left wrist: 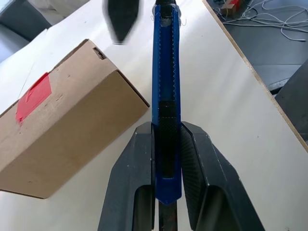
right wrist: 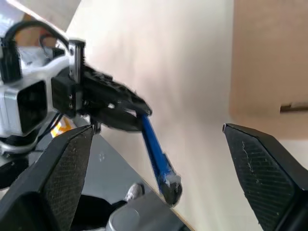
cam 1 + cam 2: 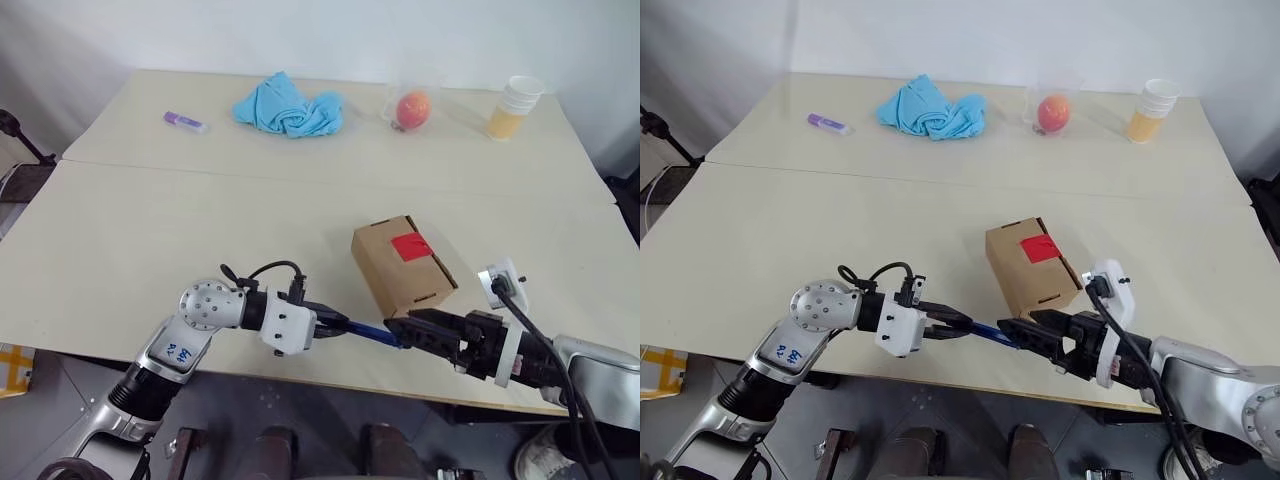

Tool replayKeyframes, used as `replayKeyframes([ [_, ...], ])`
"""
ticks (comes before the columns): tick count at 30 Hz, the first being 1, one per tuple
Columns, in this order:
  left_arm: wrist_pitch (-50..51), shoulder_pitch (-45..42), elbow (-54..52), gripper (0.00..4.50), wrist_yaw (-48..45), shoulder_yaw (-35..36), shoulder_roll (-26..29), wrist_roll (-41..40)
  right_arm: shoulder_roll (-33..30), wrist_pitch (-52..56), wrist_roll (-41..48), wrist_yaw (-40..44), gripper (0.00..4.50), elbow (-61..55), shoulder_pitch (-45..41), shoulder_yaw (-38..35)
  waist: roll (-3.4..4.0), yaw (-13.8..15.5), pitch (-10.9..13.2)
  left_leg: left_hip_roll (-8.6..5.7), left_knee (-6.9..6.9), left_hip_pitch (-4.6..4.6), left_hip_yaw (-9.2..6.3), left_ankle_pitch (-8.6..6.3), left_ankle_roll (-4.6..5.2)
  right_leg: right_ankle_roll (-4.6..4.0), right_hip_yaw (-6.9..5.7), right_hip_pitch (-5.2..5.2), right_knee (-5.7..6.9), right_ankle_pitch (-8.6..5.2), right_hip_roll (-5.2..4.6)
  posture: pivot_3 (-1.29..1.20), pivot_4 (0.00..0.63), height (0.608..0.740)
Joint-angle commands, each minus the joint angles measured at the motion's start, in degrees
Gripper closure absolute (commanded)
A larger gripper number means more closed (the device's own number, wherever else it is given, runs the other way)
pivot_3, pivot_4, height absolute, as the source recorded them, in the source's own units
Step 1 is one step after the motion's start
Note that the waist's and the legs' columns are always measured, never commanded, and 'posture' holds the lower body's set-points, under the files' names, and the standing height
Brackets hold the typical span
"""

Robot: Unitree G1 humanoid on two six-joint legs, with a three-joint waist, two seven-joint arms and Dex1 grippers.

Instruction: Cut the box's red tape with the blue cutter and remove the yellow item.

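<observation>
**Cutter held out between the two hands, box still sealed**

The left hand (image 3: 335,325) is clamped on the cutter (image 1: 166,110). Its two fingers pinch the handle end, so the long blue body sticks out level toward the right, over the near edge of the surface (image 3: 150,260). That grip leaves most of the tool's length free, which looks like an offer to the other arm or a set-up for working the slider.

The right hand (image 2: 159,159) faces it with its fingers spread wide and nothing gripped between them. In the right wrist view the far tip of the cutter lies in the gap between them, touching neither that I can see. Spread this wide, it can come in around the tool from the end; I judge that a handover or a two-handed adjustment is under way.

The box (image 3: 402,265) sits just beyond both hands, near the surface's front edge and slightly toward the right. Its flaps are closed and the tape (image 3: 410,246) lies unbroken across the top seam, facing up where a blade can reach it. Neither hand touches the box. Whatever yellow thing it holds is hidden inside.

Well apart at the back lie a blue cloth (image 3: 288,108), a purple marker (image 3: 185,122), an orange fruit (image 3: 413,106) and stacked cups (image 3: 512,108), none in the way.

No blade can be made out at the cutter's tip, so cutting has not yet begun.
</observation>
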Motion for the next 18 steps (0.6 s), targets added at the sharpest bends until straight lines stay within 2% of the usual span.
replayKeyframes([
  [1, -0.91, -0.3, -0.6, 4.09, 0.72, 0.33, -0.56, -0.39, 0.6, 0.61, -0.24, 0.31, 0.02, 0.34, -0.92, 1.43, 0.0, -0.07, 0.0, 0.0, 0.01, 0.01, 0.02, 0.0, 0.0, 0.0, 0.02, 0.0, 0.0, 0.0, -0.01, 0.0, 0.15, 0.74],
  [11, -0.93, -0.81, -0.52, 4.09, 0.76, -0.05, -1.23, -0.14, 4.5, 2.11, -4.02, 0.04, 0.02, 2.85, -6.92, 8.0, 0.0, -0.05, 0.0, -0.01, 0.01, 0.02, 0.01, 0.0, 0.0, 0.0, 0.03, -0.01, -0.02, 0.0, -0.01, 0.0, 0.15, 0.74],
  [14, -0.89, -0.99, -0.4, 4.09, 0.81, -0.12, -1.36, -0.08, 5.77, 2.48, -4.92, 0.15, 0.53, 3.52, -8.19, 9.13, 0.0, -0.05, 0.0, -0.01, 0.0, 0.01, 0.0, 0.0, 0.0, 0.0, 0.02, -0.01, -0.02, 0.0, -0.01, 0.0, 0.15, 0.74],
  [18, -0.98, -1.07, -0.31, 4.09, 0.82, -0.11, -1.35, -0.01, 6.75, 3.0, -5.74, 0.2, 1.87, 3.91, -8.87, 9.78, 0.0, -0.06, 0.0, -0.01, 0.0, 0.01, 0.0, 0.0, 0.0, 0.0, 0.02, -0.02, -0.02, 0.0, -0.01, 0.0, 0.15, 0.74],
])
